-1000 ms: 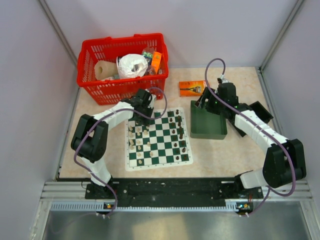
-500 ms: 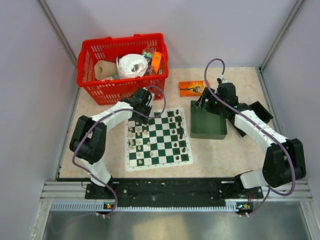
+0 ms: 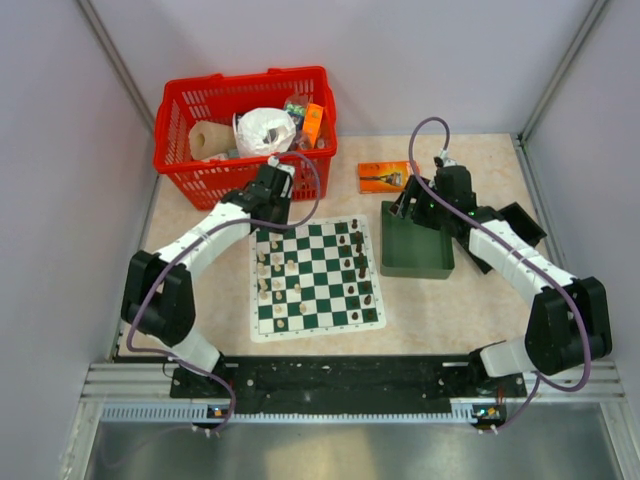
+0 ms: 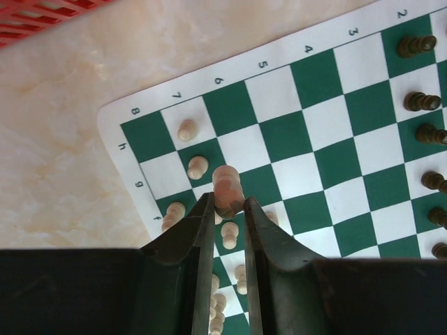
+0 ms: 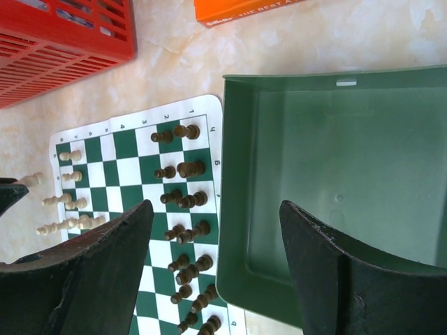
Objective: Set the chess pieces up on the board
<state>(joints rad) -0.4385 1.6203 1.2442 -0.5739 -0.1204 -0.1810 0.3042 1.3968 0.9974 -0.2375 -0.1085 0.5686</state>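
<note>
Placing step. We see the left claw pinching a cream chess piece, held near the far-left corner of the board. Next, we judge, it must be lowered upright onto its vacant square. The right claw gapes wide over the green tray.

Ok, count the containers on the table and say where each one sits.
3. A red basket stands at the far left, beyond the board. A green tray sits just right of the board. A black tray sits at the right, partly hidden by the right arm.
</note>
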